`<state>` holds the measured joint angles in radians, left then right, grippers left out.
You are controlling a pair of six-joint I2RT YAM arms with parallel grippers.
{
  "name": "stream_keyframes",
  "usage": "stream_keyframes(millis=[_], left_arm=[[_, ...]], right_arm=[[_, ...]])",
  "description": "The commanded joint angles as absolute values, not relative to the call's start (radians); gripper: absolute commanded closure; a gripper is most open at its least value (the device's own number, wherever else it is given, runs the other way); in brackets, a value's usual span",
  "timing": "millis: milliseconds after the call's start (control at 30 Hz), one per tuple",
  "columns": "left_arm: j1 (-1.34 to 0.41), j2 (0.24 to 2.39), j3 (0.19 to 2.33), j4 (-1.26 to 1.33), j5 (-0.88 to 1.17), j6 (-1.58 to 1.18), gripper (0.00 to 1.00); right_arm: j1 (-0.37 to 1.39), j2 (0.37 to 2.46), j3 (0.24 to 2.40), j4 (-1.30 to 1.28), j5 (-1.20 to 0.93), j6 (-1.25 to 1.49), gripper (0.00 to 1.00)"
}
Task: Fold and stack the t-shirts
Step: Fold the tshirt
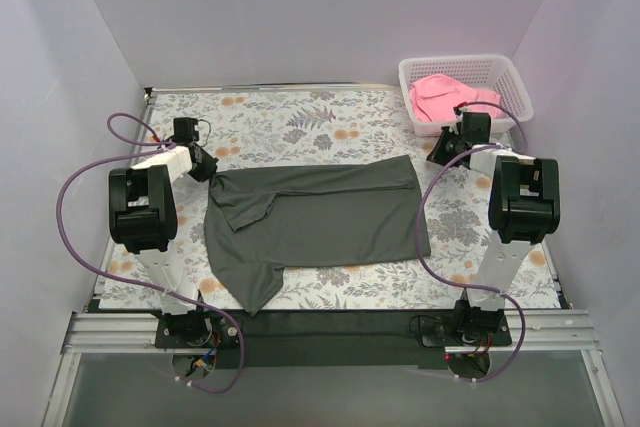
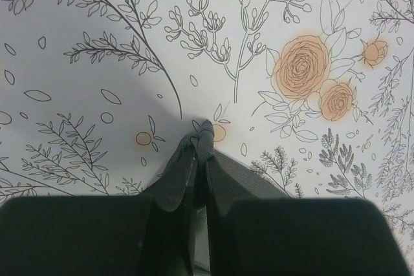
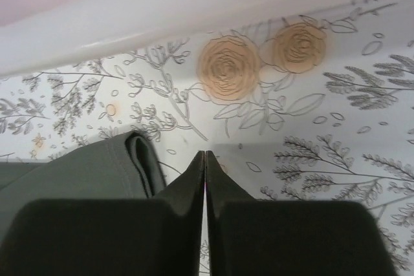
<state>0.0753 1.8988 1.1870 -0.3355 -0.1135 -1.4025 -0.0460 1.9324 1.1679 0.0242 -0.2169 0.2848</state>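
The dark charcoal t-shirt [image 1: 315, 217] lies partly folded on the flowered table, one sleeve end trailing toward the near edge. My left gripper [image 1: 203, 163] is at its far left corner; in the left wrist view the gripper [image 2: 199, 135] is shut on a pinch of the dark cloth [image 2: 259, 178]. My right gripper [image 1: 441, 151] is shut and empty just right of the shirt's far right corner; in the right wrist view the gripper [image 3: 204, 154] is beside the folded shirt edge [image 3: 97, 166]. The pink t-shirt [image 1: 445, 97] lies crumpled in the basket.
A white mesh basket [image 1: 465, 62] stands at the back right corner, close behind my right gripper; its white rim [image 3: 194, 4] crosses the top of the right wrist view. Purple cables loop beside both arms. White walls enclose the table.
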Motion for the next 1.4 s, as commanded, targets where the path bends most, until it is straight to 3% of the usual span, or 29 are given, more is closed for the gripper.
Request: stream_keyframes(millis=[0,133,633,767,1000,1367], left_arm=[[0.081,1.905,1.203,-0.347,-0.137,-1.399,0.92],[0.081,1.907,1.193,-0.345,-0.126,-1.394,0.92],[0.081,1.904,1.189,-0.345,-0.126,-1.385,0.92],[0.081,1.904,1.186,-0.345,-0.129,-1.384,0.92],[0.087,1.901,1.187,-0.356,-0.156,-1.387,0.94],[0.115,1.914,1.218,-0.367,-0.132,-1.430,0.97]], right_arm=[[-0.029,1.898,1.166,0.093,-0.313,0.284,0.89],[-0.008,1.905,1.172,0.132,-0.383,0.290,0.71],[0.029,1.990,1.203,0.137,-0.419,0.305,0.69],[0.035,2.000,1.201,0.137,-0.431,0.301,0.72],[0.026,1.967,1.180,0.132,-0.333,0.275,0.99],[-0.020,1.934,1.161,0.133,-0.290,0.267,0.99]])
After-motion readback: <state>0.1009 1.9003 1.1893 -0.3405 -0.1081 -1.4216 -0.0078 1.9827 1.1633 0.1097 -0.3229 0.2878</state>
